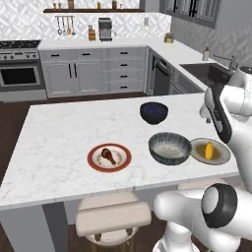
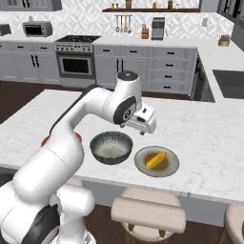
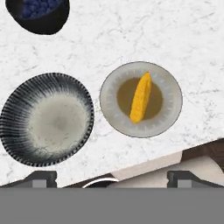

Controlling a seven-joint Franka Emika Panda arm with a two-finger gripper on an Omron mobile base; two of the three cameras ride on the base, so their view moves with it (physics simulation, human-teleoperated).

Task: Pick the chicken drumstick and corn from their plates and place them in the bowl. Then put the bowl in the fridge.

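Note:
The chicken drumstick [image 1: 109,156] lies on the white plate with a red-brown rim [image 1: 90,158], left on the island. To its right stands the ribbed grey bowl [image 1: 170,147] [image 2: 111,147] [image 3: 46,119], with nothing in it. Right beside the bowl, the corn [image 1: 209,150] [image 2: 156,160] [image 3: 141,97] rests on the olive-grey plate [image 1: 224,154] [image 2: 167,169] [image 3: 169,105]. My gripper [image 3: 112,178] [image 2: 142,127] hangs open above the counter and looks down on bowl and corn plate, holding nothing. The fridge is out of view.
A smaller navy-blue bowl [image 1: 153,112] [image 3: 39,15] stands behind the grey bowl. Padded stools [image 1: 113,216] [image 2: 148,214] sit under the island's near edge. Cabinets, an oven [image 1: 19,75] and a sink [image 1: 211,71] line the far walls.

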